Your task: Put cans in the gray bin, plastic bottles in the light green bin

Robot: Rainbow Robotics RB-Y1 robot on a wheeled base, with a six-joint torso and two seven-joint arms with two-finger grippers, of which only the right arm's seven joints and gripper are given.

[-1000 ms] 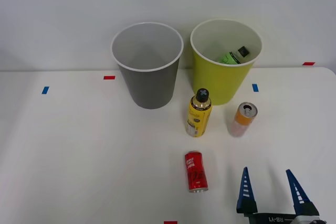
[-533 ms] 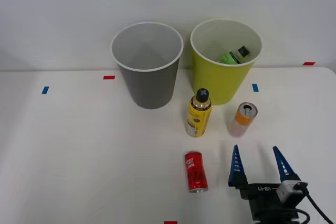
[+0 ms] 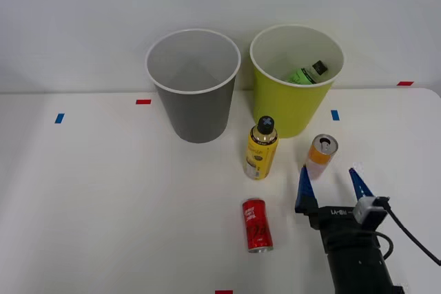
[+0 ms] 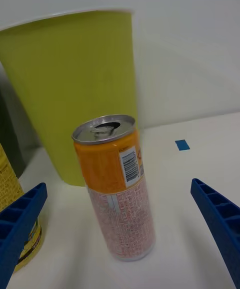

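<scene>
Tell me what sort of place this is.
Probably a robot test bench rather than a home: a plain white table against a bare wall, small red and blue tape markers on it, and two sorting bins, the gray bin and the light green bin.

1. Two slim metal drink cans: an orange-and-pink one standing (image 3: 319,156), a red one lying down (image 3: 256,224).
2. Two black-capped plastic bottles: a yellow one upright (image 3: 261,149), a green one inside the yellow-green bin (image 3: 306,73).
3. Two tall tapered round bins: dark gray (image 3: 195,105), yellow-green (image 3: 289,108).
</scene>
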